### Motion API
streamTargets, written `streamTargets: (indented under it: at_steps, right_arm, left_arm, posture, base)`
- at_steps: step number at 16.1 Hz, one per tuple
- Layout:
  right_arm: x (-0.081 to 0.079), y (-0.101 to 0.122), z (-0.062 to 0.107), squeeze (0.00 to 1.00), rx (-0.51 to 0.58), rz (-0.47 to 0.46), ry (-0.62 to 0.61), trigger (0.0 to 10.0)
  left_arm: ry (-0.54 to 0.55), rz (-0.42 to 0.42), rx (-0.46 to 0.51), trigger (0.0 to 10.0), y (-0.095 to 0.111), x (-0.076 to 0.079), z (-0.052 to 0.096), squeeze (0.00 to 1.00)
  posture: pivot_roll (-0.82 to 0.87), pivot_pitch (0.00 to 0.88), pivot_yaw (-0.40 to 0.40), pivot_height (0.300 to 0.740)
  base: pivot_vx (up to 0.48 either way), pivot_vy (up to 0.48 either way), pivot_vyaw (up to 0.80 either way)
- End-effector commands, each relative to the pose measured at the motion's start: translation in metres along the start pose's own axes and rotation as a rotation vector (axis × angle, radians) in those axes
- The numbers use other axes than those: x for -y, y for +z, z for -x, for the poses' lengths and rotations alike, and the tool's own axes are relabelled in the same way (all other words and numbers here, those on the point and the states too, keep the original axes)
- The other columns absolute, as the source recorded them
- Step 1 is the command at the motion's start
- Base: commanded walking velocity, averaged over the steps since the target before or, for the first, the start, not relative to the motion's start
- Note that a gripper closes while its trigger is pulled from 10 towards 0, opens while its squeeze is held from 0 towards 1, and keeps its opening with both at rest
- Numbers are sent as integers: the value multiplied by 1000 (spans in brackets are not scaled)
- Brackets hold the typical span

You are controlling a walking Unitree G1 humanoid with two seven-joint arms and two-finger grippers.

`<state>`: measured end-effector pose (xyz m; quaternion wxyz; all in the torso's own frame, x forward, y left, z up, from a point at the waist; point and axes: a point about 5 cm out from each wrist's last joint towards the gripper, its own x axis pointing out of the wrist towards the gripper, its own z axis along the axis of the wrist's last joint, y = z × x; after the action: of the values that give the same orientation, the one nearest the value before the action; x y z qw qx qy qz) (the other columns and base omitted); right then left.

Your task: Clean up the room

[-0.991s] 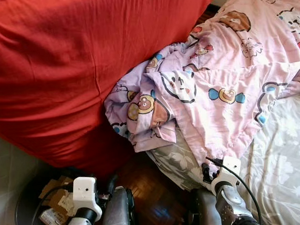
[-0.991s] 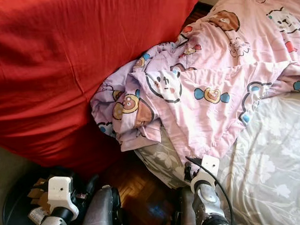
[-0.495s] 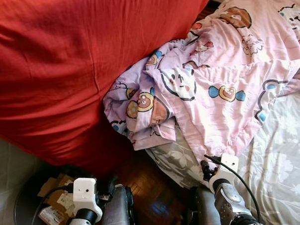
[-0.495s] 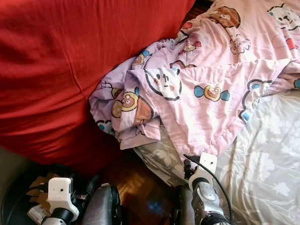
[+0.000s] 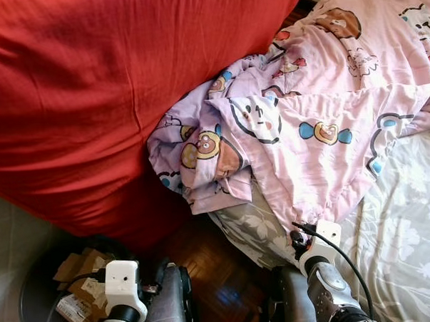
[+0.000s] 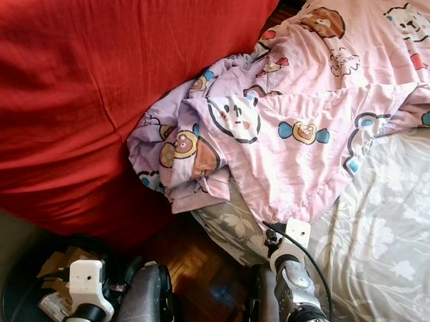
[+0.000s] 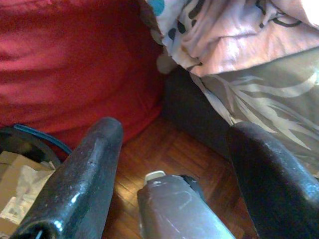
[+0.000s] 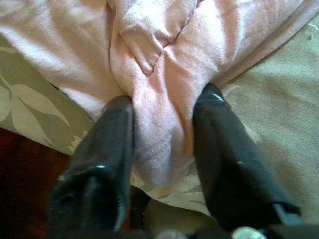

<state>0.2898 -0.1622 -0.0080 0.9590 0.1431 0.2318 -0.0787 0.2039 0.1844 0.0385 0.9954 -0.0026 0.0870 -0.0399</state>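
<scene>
A pink quilt [image 5: 306, 128] printed with cartoon animals lies crumpled across the bed, its lower corner hanging over the grey floral sheet [image 5: 410, 224]. My right gripper [image 8: 167, 102] is at that corner, with a thick fold of the quilt [image 8: 159, 74] squeezed between its two black fingers. In the head views, my right arm [image 5: 323, 270] reaches up to the bed's near edge. My left gripper [image 7: 174, 129] hangs low over the wooden floor [image 7: 164, 154], open, with nothing between its fingers.
A big red cushion [image 5: 90, 88] presses against the quilt on the left. A black round bin [image 5: 36, 304] with cardboard scraps stands at the lower left beside my left arm [image 5: 124, 286]. Dark parquet floor [image 5: 212, 268] shows between cushion and bed.
The view has shifted slightly. My left arm has sunk a little lower in the picture. The right gripper stays at the quilt's lower corner.
</scene>
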Motion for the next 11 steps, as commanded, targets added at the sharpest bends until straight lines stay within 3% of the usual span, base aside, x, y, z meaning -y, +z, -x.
streamTargets:
  at_steps: [1, 11]
  right_arm:
    - [2, -16, 5, 0, -52, 1, -4, 0]
    - [0, -3, 0, 0, -26, -4, 1, 0]
  left_arm:
    - [2, -14, -43, 10000, -8, 1, 7, 0]
    - [12, -8, -11, 10000, -2, -2, -15, 0]
  posture:
    - [106, 336, 22, 617]
    - [91, 261, 10, 617]
  base:
    - [0, 0, 0]
    - [0, 0, 0]
